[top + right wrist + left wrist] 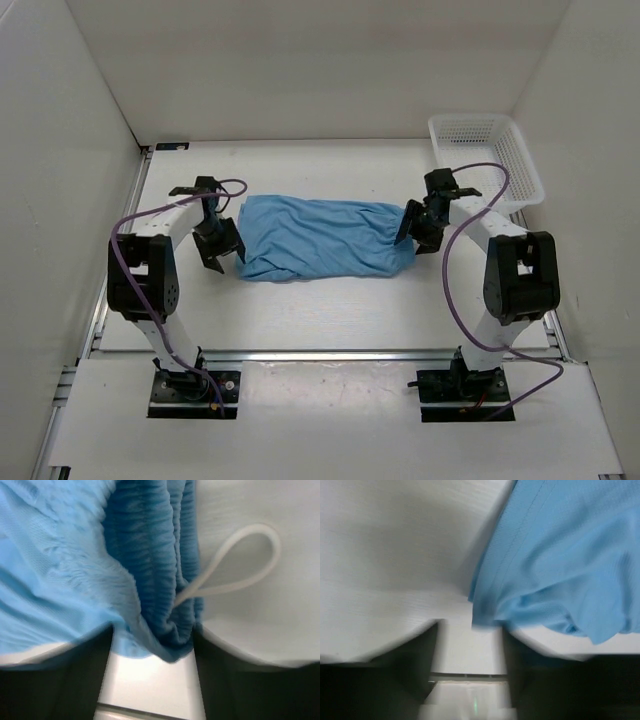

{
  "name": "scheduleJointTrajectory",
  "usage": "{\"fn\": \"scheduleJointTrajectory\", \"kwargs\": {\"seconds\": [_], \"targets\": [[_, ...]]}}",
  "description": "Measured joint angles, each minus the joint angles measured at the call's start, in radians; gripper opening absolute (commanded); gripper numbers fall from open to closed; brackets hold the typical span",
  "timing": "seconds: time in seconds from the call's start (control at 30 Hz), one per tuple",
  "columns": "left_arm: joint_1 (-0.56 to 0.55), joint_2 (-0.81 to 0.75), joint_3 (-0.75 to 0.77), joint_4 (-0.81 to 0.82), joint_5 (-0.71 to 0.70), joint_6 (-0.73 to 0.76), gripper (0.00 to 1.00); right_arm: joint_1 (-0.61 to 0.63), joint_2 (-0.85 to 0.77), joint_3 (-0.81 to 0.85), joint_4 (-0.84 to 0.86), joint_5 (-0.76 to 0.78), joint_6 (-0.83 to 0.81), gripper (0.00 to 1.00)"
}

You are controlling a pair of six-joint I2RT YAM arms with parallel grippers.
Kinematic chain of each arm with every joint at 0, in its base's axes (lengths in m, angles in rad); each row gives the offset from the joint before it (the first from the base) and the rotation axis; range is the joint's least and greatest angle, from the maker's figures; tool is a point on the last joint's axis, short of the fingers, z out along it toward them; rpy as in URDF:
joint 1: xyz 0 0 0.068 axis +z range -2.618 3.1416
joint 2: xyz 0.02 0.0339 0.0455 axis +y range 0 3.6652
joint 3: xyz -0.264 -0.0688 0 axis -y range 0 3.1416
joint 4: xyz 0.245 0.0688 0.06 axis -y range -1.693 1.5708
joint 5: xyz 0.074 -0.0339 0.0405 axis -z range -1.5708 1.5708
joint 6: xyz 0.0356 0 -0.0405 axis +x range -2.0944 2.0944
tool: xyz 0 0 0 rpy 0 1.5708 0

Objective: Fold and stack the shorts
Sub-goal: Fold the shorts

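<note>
The light blue shorts lie in a rough folded bundle across the middle of the table. My left gripper is at their left end. In the left wrist view it is open, with a hem corner of the shorts just at the gap between the fingertips. My right gripper is at their right end. In the right wrist view it is open, and the gathered waistband bunches between its fingers. The white drawstring loops out onto the table.
A white plastic mesh basket stands at the back right corner, close behind the right arm. White walls enclose the table on the left, back and right. A metal rail runs across the near edge.
</note>
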State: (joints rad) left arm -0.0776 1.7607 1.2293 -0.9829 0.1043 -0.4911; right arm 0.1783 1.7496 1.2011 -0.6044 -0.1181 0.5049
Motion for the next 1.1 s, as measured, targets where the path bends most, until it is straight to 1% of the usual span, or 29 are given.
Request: {"fn": "scheduleJointTrajectory", "kwargs": {"seconds": [0.03,0.07,0.1,0.13,0.17,0.2,0.27,0.4,0.5,0.57,0.7,0.83,0.93,1.1], "targets": [[0.000,-0.005,0.000,-0.007,0.002,0.005,0.85,0.000,-0.015,-0.007,-0.008,0.007,0.001,0.79],[0.000,-0.007,0.001,-0.014,0.002,0.010,0.87,0.000,-0.025,-0.010,-0.017,0.015,-0.006,0.81],[0.001,-0.007,0.006,-0.023,0.002,0.013,0.87,-0.001,-0.032,-0.010,-0.021,0.017,-0.010,0.83],[0.003,-0.006,0.018,-0.036,0.003,0.014,0.87,-0.002,-0.037,-0.010,-0.022,0.022,-0.011,0.83],[0.005,-0.006,0.034,-0.043,0.002,0.016,0.85,-0.002,-0.040,-0.010,-0.023,0.024,-0.012,0.83],[0.009,-0.005,0.057,-0.050,0.002,0.018,0.81,-0.002,-0.040,-0.010,-0.023,0.026,-0.011,0.82],[0.020,0.005,0.126,-0.055,0.000,0.018,0.78,-0.006,-0.040,-0.015,-0.020,0.026,-0.010,0.81],[0.050,0.068,0.256,-0.019,-0.003,0.014,0.76,-0.039,-0.044,-0.071,0.015,-0.004,0.021,0.78],[0.070,0.138,0.299,0.008,-0.003,0.004,0.75,-0.077,-0.089,-0.191,0.099,-0.052,0.071,0.77],[0.079,0.200,0.311,0.022,-0.002,0.000,0.75,-0.101,-0.130,-0.272,0.141,-0.091,0.114,0.78],[0.082,0.301,0.312,0.030,-0.002,-0.004,0.75,-0.112,-0.160,-0.349,0.240,-0.150,0.181,0.80],[0.082,0.333,0.326,0.021,0.005,-0.006,0.75,-0.113,-0.157,-0.399,0.373,-0.214,0.258,0.80],[0.082,0.333,0.338,0.031,0.009,-0.006,0.75,-0.114,-0.143,-0.403,0.422,-0.237,0.283,0.80],[0.082,0.333,0.340,0.038,0.010,-0.006,0.75,-0.113,-0.115,-0.324,0.370,-0.167,0.243,0.81]]}}
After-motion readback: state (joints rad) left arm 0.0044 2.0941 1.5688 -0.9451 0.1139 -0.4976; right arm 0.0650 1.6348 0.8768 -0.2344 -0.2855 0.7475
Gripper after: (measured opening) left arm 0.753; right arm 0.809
